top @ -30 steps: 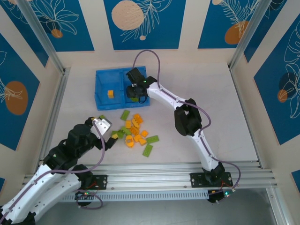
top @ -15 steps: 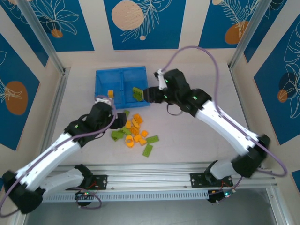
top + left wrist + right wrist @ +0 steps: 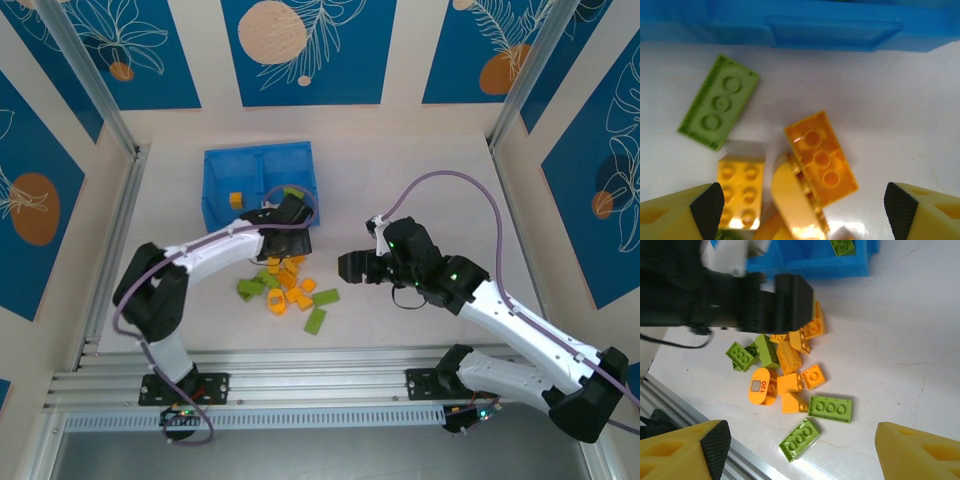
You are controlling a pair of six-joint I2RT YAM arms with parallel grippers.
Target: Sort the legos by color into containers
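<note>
Left gripper point(image 3: 291, 242) has swung across in the last second from the 9 o'clock side of the pile point(image 3: 287, 287) to its 12 o'clock edge, just short of the tray point(image 3: 222, 175). Its fingers are spread wide with nothing between them, and its wrist view looks down on an orange brick point(image 3: 821, 157) directly beneath.

The right gripper point(image 3: 352, 266), which a second ago hung over the tray's right compartment, has pulled back to 3 o'clock of the pile, fingers likewise spread and empty. A green brick point(image 3: 292, 190) lies in that right compartment, so that drop looks finished. One yellow brick point(image 3: 236, 200) sits in the left compartment, as before.

Everything else, orange and green mixed, lies on the table point(image 3: 430, 180) at 6 o'clock of the tray, so the sorting is barely begun. The left arm appears set for the next pick, probably the orange brick, bound for the left compartment.
</note>
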